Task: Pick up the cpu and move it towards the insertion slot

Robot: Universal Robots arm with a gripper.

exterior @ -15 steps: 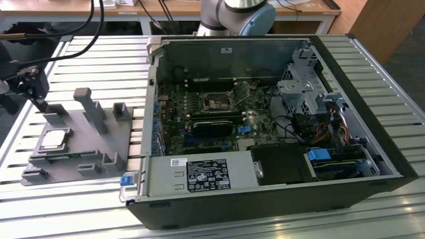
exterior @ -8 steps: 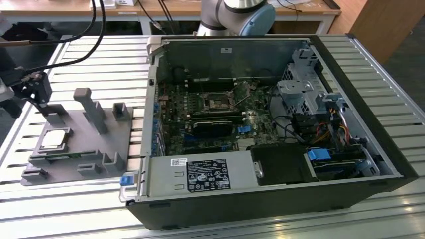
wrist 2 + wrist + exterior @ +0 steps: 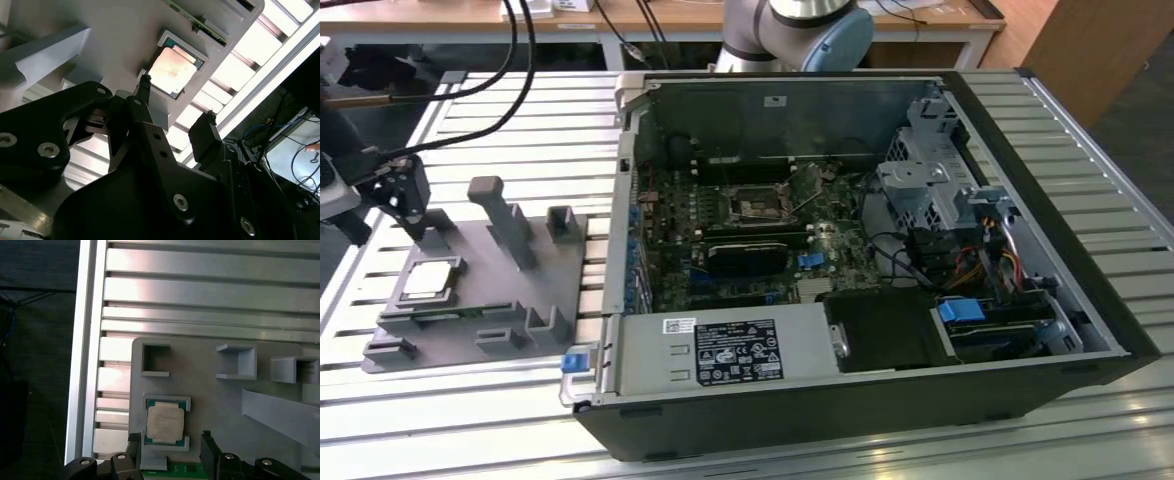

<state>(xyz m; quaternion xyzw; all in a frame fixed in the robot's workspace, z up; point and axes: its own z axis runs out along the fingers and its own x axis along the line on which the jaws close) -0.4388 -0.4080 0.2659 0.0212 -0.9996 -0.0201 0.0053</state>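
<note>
The gripper is spread open and holds nothing; in both wrist views its two dark fingertips stand wider apart than the chip and clear of it. The cpu lies flat just ahead of the tips, on the line between them, silvery face up, seated in a shallow pocket of the grey fixture plate. It is roughly square, with no long axis to favour, and its sides run parallel to the fingers. At the exterior view's left the gripper hangs over the plate, the cpu just below it in the frame. Beside the pocket lies a green board edge; tall grey posts rise nearby. The insertion slot sits well apart at frame centre, inside the open computer case, whose near wall stands between plate and socket.
</note>
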